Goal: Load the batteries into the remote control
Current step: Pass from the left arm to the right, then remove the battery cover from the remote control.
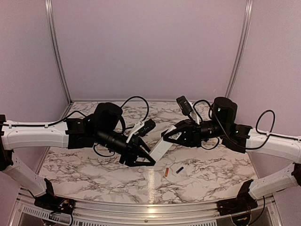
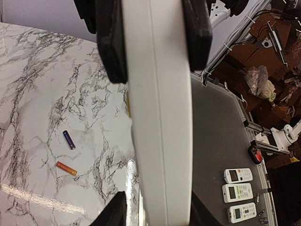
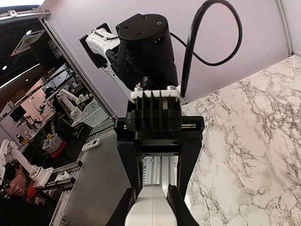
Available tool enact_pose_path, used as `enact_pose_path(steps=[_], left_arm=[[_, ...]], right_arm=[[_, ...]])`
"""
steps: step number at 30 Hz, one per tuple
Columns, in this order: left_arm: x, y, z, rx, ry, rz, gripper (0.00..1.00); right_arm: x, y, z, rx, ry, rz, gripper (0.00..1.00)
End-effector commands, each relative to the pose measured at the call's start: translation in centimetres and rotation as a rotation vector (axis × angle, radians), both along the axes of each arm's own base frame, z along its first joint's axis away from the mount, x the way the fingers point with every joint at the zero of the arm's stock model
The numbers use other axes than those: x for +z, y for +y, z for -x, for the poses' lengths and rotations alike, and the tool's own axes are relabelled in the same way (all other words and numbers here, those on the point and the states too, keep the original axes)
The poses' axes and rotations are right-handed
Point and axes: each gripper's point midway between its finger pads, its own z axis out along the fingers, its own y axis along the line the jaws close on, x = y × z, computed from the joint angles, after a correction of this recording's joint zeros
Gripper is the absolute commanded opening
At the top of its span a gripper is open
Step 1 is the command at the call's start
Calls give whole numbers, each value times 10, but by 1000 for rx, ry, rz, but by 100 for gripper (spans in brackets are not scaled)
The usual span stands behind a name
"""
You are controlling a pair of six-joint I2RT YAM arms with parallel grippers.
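The white remote control (image 1: 160,148) hangs tilted above the marble table, held at its upper end. My left gripper (image 1: 146,158) is opening at its lower end and my right gripper (image 1: 169,136) is shut on its upper end. In the left wrist view the remote (image 2: 160,117) shows edge-on, with the right gripper's black pads (image 2: 113,47) on it farther up. In the right wrist view its end (image 3: 150,209) sits between my fingers. The orange-copper battery (image 1: 166,172) and the black battery (image 1: 179,169) lie loose on the table below, and also show in the left wrist view (image 2: 66,168) (image 2: 69,140).
The marble table (image 1: 94,165) ends at an aluminium rail (image 1: 150,207) along the near edge. Beyond the table edge, three other small white remotes (image 2: 240,192) lie on a grey surface (image 2: 216,132). Purple walls enclose the back and sides.
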Motion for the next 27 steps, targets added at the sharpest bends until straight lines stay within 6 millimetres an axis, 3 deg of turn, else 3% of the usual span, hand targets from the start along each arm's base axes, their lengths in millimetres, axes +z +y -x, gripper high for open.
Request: enact_pose_path(steps=[1,6,14,19,27], left_arm=[[11,3,-22,88,-43,53,56],[5,1,-41,207,14,53,71],[-7,-11,-59,301,171,113,76],[0,-4,-83,442,312,262,77],[4,0,-98,535,450,409,74]], right_arm=[[13,2,-4,-12,31,-1,0],[-2,0,-33,-161,104,58,0],[-28,-28,-82,-395,229,80,0],[-28,-42,-94,-491,266,28,0],[-29,-60,-107,-630,321,-56,0]])
